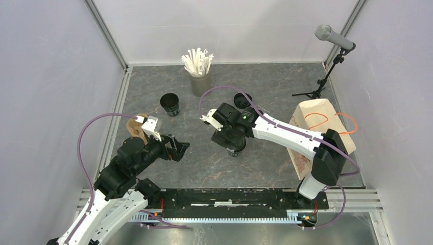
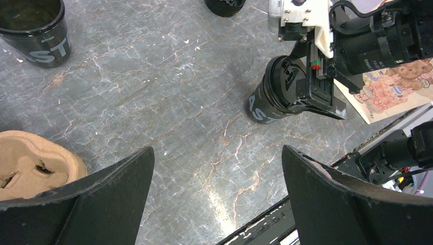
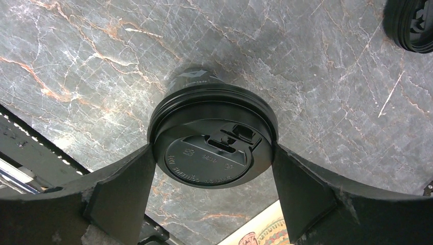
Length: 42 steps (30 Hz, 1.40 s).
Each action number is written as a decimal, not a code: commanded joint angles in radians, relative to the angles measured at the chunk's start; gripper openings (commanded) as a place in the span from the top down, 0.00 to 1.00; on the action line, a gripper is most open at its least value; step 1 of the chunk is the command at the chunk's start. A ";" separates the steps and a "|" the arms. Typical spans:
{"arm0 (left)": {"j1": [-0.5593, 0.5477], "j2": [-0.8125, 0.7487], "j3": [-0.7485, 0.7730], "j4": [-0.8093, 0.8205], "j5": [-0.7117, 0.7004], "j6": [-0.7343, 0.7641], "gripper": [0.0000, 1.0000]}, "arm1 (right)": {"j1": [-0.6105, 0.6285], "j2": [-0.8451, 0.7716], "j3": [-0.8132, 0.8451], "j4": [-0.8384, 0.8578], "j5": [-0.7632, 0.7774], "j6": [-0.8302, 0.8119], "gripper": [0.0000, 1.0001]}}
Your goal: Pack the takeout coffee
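On the grey veined table [image 1: 204, 168], a little right of the middle, I have the lidded black cup [image 1: 236, 148] standing upright with the right gripper [image 1: 231, 139] directly over it. Through the right wrist camera I see its two fingers [image 3: 122, 184] flanking the round lid [image 3: 214, 145], one on each side of the rim and right up against it. I cannot tell whether they are pressing on it or only touching, so I will call it neither a hold nor a release. In the left wrist view the cup's base rests on the tabletop.

The left gripper [image 2: 217, 178] hangs high over the left part of the table, jaws spread wide with only bare tabletop between them, grasping nothing. It faces the lidded cup, which stands well apart from it. Just beside its left finger, the brown pulp carrier [image 2: 35, 166] lies on the table.

A second black cup [image 1: 170, 104], without a lid, stands upright toward the back left. It is near the grey cup [image 1: 200, 86] that holds the white straws [image 1: 197, 60]. A loose black lid [image 1: 242, 99] lies flat on the table just behind the right gripper.

Off to the right, a paper bag [image 1: 319, 130] with orange handles stands upright, partly under the right arm. A microphone [image 1: 334, 37] on a small stand occupies the back right corner
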<state>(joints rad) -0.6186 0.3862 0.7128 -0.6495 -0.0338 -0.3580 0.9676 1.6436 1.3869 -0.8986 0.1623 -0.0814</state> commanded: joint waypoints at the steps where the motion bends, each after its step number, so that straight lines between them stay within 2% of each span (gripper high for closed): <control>1: -0.001 0.009 -0.007 0.028 -0.002 0.037 0.00 | -0.001 0.019 0.050 0.004 -0.017 -0.021 0.11; 26: -0.001 0.011 -0.009 0.028 0.000 0.039 0.00 | -0.006 0.016 0.076 -0.065 0.018 -0.032 0.12; 42: -0.002 0.011 -0.009 0.028 -0.003 0.039 0.00 | -0.019 0.046 0.044 -0.023 -0.024 -0.060 0.10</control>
<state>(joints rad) -0.6186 0.3908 0.7124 -0.6491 -0.0338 -0.3576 0.9531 1.6852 1.4231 -0.9485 0.1593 -0.1242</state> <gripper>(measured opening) 0.997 0.908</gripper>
